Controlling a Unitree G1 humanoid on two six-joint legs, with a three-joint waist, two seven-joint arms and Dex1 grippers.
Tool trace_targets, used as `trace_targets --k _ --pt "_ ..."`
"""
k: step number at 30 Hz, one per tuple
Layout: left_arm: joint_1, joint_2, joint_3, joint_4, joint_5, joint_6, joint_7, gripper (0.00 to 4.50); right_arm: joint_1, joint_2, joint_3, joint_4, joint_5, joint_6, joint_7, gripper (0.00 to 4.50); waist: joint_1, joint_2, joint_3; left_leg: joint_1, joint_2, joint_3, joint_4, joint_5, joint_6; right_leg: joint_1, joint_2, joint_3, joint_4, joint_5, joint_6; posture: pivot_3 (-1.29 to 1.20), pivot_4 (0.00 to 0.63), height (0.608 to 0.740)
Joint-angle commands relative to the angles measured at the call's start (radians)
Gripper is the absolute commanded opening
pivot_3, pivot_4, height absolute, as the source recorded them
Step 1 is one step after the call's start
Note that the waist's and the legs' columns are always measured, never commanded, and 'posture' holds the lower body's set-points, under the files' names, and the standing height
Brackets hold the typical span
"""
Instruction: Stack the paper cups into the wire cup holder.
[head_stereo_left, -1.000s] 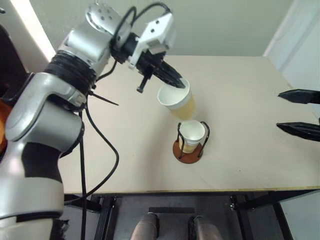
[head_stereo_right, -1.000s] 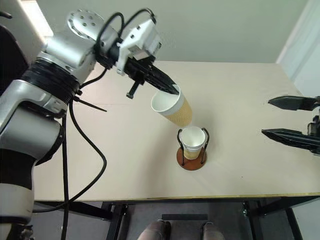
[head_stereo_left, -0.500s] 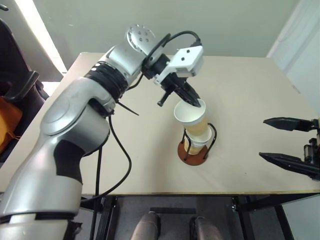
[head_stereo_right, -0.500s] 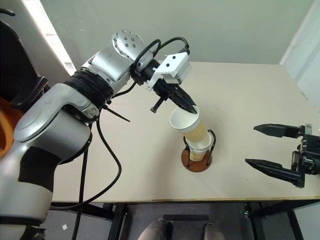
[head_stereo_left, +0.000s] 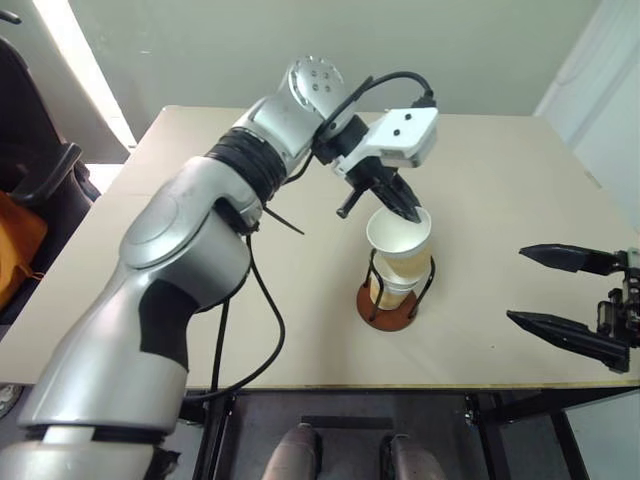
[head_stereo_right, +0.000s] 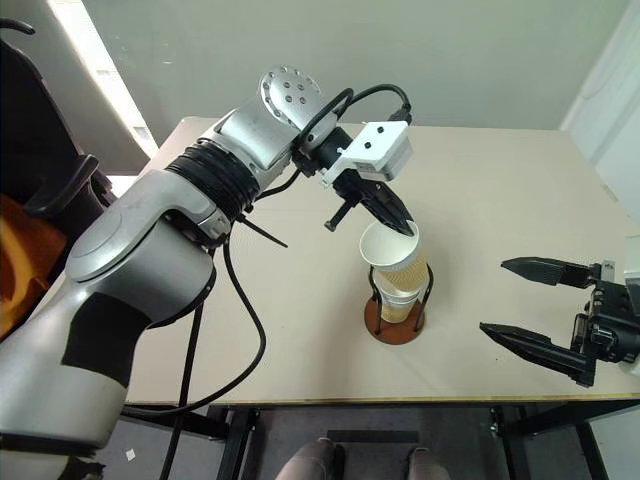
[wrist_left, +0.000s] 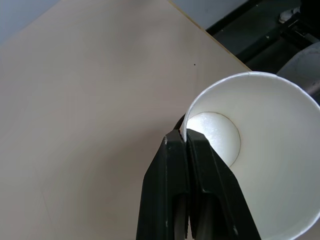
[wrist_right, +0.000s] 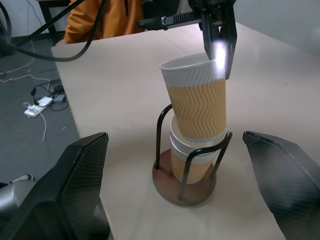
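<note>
Beige tabletop (head_stereo_left: 200, 250) is being viewed from above against a plain grey-green wall, with the wire cup holder (head_stereo_left: 390, 308) standing at lower centre of the head views, just right of the middle. One of the paper cups (wrist_right: 187, 167) is being seen already seated low inside the holder's black loops, and a second cup (head_stereo_left: 400, 245) is being held directly over it, its narrow end entered into the seated cup and its mouth tilted slightly toward the left of the frame. The left gripper (head_stereo_left: 405, 208) is being seen pinched shut on the rim of that upper cup, one finger inside the wall and one outside, as the left wrist view confirms. The right gripper (head_stereo_left: 560, 295) is being held at the right edge of the frame, jaws spread wide and holding nothing, well apart from the holder. The cups are being judged very light, thin-walled and easily crushed; the corrugated sleeve is offering some friction, but the rolled rim is being judged the stiffest place, so a light pinch at the rim is being considered the proper hold. A squeeze on the mid-wall would be risking an oval mouth that binds in nesting. Against the frame of a second ago, the held cup is being seen carried from above and to the upper left of the holder, where it hung clear and strongly tilted, to its present partly nested and nearly upright position.
</note>
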Motion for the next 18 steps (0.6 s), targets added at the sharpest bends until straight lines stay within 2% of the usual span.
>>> trace_targets --k 1,3,5,7,12,16,18 --pt "-0.021 -0.016 0.041 0.021 0.042 -0.041 -0.036 0.02 0.008 -0.011 -0.046 -0.024 0.028 -0.022 -0.012 4.50 0.000 0.000 0.000 0.000 -0.001 0.000 0.000 0.000 0.001 0.000 0.000 0.001 0.000 -0.001 0.001 0.00 0.150 0.740" --pt "-0.019 -0.034 0.064 0.047 0.078 -0.060 -0.036 0.02 0.013 -0.013 -0.045 -0.022 0.028 -0.027 -0.014 4.50 0.000 0.000 0.000 0.000 -0.002 0.000 0.001 -0.002 0.003 0.001 0.000 0.003 0.000 -0.001 0.002 0.00 0.150 0.740" --pt "-0.015 -0.049 0.088 0.071 0.112 -0.077 -0.036 0.39 0.015 -0.016 -0.037 -0.019 0.025 -0.033 -0.017 4.50 0.000 0.000 0.000 0.000 -0.003 0.000 0.002 -0.003 0.004 0.002 -0.001 0.004 0.000 -0.002 0.003 0.00 0.150 0.740" --pt "-0.011 -0.054 0.098 0.086 0.143 -0.081 -0.036 0.90 0.012 -0.019 -0.022 -0.015 0.020 -0.041 -0.022 4.50 0.000 0.000 0.000 0.000 -0.003 0.001 0.002 -0.003 0.005 0.002 -0.001 0.005 -0.001 -0.003 0.004 0.00 0.150 0.740" --pt "-0.003 -0.056 0.121 0.079 0.168 -0.075 -0.036 2.63 0.015 -0.029 -0.015 -0.006 0.020 -0.049 -0.019 4.50 0.000 0.000 0.000 0.000 -0.004 0.001 0.002 -0.004 0.006 0.002 -0.002 0.005 -0.001 -0.004 0.006 0.00 0.150 0.740" --pt "-0.002 -0.072 0.188 0.111 0.214 -0.084 -0.036 3.96 -0.017 -0.060 0.022 0.032 0.014 -0.057 -0.001 4.50 0.000 0.000 0.000 0.000 -0.005 0.001 0.002 -0.004 0.006 0.002 -0.002 0.005 -0.001 -0.004 0.006 0.00 0.150 0.740" --pt "0.005 -0.063 0.233 0.124 0.236 -0.074 -0.036 3.96 -0.044 -0.073 0.067 0.059 0.015 -0.063 0.009 4.50 0.000 0.000 0.000 0.000 -0.006 0.001 0.002 -0.004 0.006 0.002 -0.003 0.005 -0.001 -0.004 0.007 0.00 0.150 0.740"
